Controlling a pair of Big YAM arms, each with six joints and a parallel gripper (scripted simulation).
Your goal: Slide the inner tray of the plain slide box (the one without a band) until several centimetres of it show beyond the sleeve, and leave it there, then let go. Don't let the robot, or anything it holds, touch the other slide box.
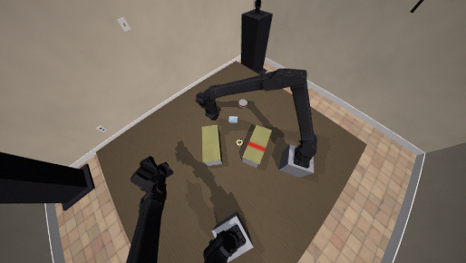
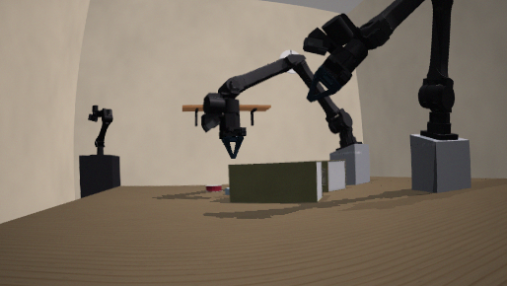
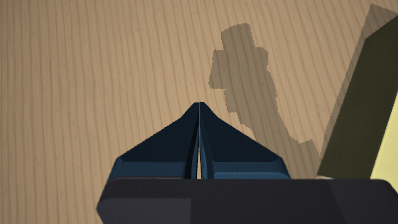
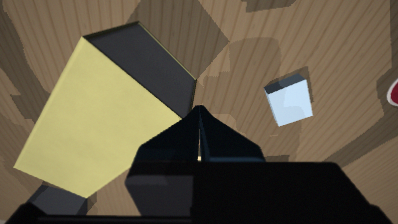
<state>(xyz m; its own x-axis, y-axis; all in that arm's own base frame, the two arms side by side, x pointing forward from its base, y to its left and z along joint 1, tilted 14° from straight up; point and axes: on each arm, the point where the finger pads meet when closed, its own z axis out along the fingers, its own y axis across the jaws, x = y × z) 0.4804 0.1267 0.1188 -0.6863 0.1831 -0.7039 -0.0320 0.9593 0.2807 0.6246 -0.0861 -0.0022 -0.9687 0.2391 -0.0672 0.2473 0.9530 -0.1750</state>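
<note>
Beige walls point(image 1: 181, 41) point(image 2: 148, 99) rise behind the wooden worktop point(image 1: 281, 204) point(image 2: 247, 247) point(image 3: 75, 100) point(image 4: 345, 50), and an orange-brown shelf point(image 2: 227, 107) is fixed to one of them. A tall black pedestal point(image 1: 256, 41) stands just outside the worktop's top corner in the top view. Around the middle of the worktop, well in from its left and right corners, the plain slide box point(image 1: 211, 144) point(image 2: 273, 182) point(image 3: 370, 100) point(image 4: 95, 120) lies flat. From above, no clear length of tray shows beyond its yellow sleeve; the end facing the right wrist camera is dark and framed by the sleeve's rim.

The right gripper point(image 1: 213, 116) point(image 2: 233, 157) point(image 4: 199, 111) hangs above the worktop, pointing down near that box's end towards the top corner, its fingers pressed together on nothing. The left gripper point(image 1: 168, 169) point(image 2: 311, 98) point(image 3: 199, 111) is raised on the side of the box towards the worktop's left corner, its fingers also pressed together with nothing between them.

The red-banded slide box point(image 1: 257, 145) point(image 2: 336, 176) lies apart from the plain one, towards the right corner, with a small yellow ring point(image 1: 237, 142) between them. Towards the top corner lie a pale blue block point(image 1: 233, 120) point(image 2: 227, 190) point(image 4: 291, 102) and, beyond it, a round red-and-white piece point(image 1: 243, 103) point(image 2: 213, 188) point(image 4: 394, 95).
</note>
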